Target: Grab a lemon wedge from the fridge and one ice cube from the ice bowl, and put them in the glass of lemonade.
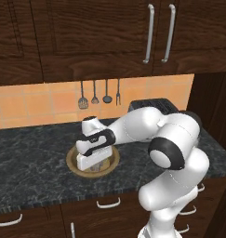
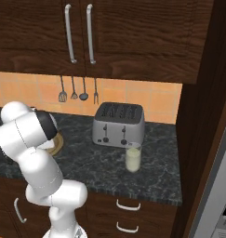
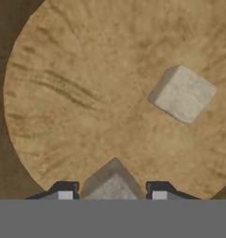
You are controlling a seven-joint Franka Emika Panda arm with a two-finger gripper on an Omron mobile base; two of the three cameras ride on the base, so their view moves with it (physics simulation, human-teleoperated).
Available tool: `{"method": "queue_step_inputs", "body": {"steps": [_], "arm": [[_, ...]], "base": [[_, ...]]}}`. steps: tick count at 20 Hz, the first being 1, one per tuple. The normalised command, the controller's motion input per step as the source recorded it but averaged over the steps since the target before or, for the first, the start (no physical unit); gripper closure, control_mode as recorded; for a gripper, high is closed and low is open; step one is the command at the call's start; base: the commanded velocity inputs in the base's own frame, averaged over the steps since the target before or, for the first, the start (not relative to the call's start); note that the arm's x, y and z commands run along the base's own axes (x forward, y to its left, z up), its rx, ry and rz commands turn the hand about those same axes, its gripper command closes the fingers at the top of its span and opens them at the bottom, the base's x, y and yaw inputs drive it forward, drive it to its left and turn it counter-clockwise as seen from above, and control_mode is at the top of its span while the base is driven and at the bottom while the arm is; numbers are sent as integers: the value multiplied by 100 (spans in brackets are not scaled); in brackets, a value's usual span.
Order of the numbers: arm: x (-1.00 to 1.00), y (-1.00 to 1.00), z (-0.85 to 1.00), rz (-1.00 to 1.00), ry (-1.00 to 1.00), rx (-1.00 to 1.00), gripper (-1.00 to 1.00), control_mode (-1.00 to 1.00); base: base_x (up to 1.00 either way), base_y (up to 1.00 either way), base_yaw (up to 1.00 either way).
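While lowered into the bowl [image 1: 72, 163] on the counter [image 1: 30, 158], hand [image 3: 113, 195] narrowed around one ice cube [image 3: 112, 183], fingertips [image 3: 64, 194] flanking it; firm contact unconfirmed. Second cube [image 3: 183, 94] loose nearby. Glass [image 2: 133, 157] beside toaster [image 2: 119, 123], awaiting delivery.

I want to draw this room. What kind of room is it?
It looks like a kitchen. There's a silver toaster on a dark stone counter, cooking utensils hanging on the orange tiled wall, and wooden cabinets above.
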Motion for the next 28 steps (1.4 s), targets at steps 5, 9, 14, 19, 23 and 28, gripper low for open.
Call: {"method": "queue_step_inputs", "body": {"steps": [5,9,14,19,23,28], "arm": [[0,0,0,0,0,0,100,-100],[-10,0,11,0,1,0,100,-100],[-25,0,81,0,-5,0,100,-100],[-5,-1,72,0,-9,2,100,-100],[-3,-2,44,0,-13,8,100,-100],[-2,-10,13,0,-7,10,100,-100]], "base": [[0,0,0],[0,0,0],[0,0,0],[0,0,0],[0,0,0],[0,0,0]]}}
